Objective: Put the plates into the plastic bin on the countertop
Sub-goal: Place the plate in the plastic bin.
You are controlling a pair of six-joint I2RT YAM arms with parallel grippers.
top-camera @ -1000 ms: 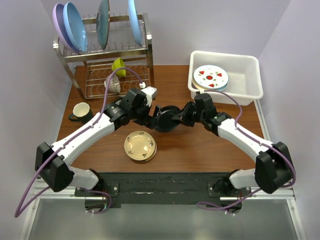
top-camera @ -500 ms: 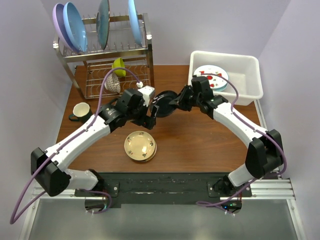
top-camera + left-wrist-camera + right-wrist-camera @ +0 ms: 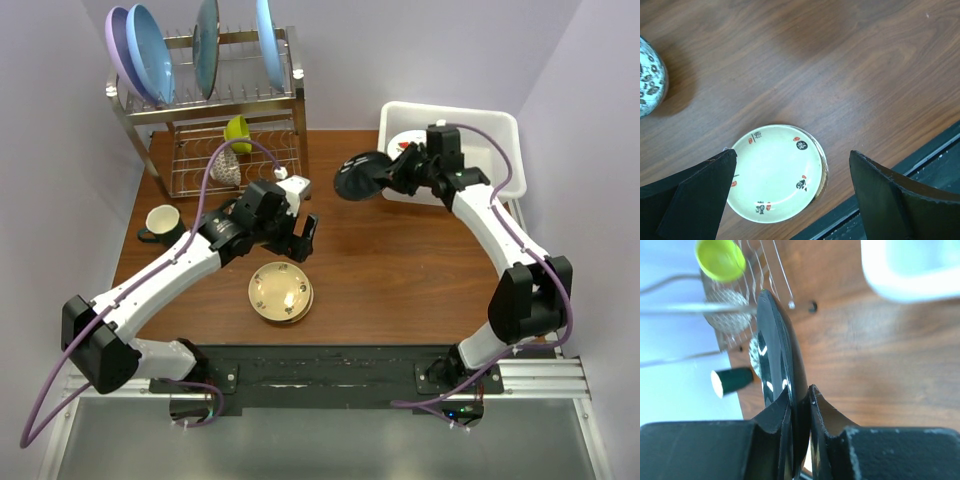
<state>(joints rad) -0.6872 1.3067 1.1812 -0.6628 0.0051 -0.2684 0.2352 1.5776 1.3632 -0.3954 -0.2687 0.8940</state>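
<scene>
My right gripper point(image 3: 392, 172) is shut on the rim of a glossy black plate point(image 3: 358, 176) and holds it in the air just left of the white plastic bin point(image 3: 500, 130). In the right wrist view the black plate point(image 3: 777, 352) stands edge-on between my fingers point(image 3: 775, 412). A white plate with red spots point(image 3: 408, 142) lies in the bin, partly hidden by the arm. My left gripper point(image 3: 302, 238) is open and empty above a cream plate point(image 3: 280, 291) with small marks on the wooden countertop point(image 3: 400, 270). That plate shows between my left fingers in the left wrist view point(image 3: 775, 172).
A steel wire rack point(image 3: 205, 110) at the back left holds large blue and lilac plates point(image 3: 140, 52) and a lime-green bowl point(image 3: 238, 132). A dark green mug point(image 3: 160, 224) stands at the left. A patterned cup point(image 3: 649, 77) lies near the rack.
My right gripper has carried the black plate up and to the right, from the middle of the table to beside the bin. My left gripper has stayed open and almost still.
</scene>
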